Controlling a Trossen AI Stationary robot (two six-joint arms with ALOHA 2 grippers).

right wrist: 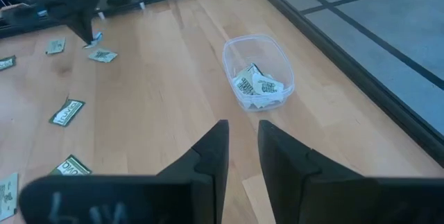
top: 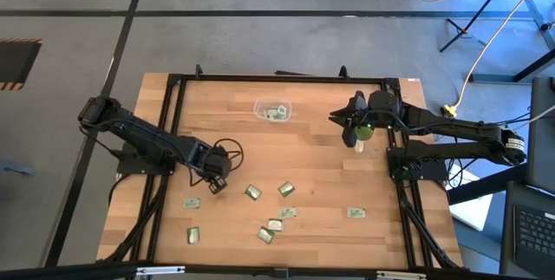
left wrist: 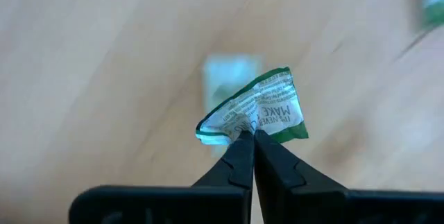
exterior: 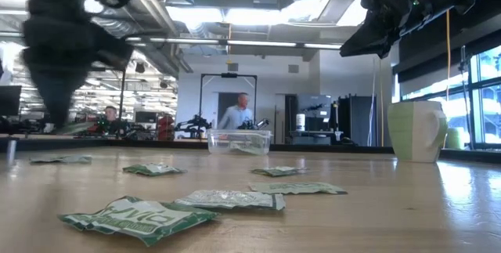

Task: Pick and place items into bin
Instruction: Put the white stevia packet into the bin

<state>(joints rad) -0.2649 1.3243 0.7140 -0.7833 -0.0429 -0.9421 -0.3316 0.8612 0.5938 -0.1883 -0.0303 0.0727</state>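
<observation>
My left gripper (left wrist: 248, 135) is shut on one crumpled green-and-white packet (left wrist: 258, 107), held just above the wood at the table's front left (top: 217, 185). Other items lie flat across the front of the table, such as one packet (top: 252, 192) just right of that gripper and another (top: 355, 213) at the front right. The clear bin (top: 260, 105) stands at the back centre with a few packets (right wrist: 255, 84) in it. My right gripper (right wrist: 241, 130) hangs open and empty to the right of the bin (right wrist: 232, 50), high above the table (exterior: 383, 18).
A green round cup (top: 364, 131) stands under the right arm, and shows at the right in the low view (exterior: 417, 130). A black frame (top: 173, 124) borders the table. People stand in the room beyond (exterior: 235, 114).
</observation>
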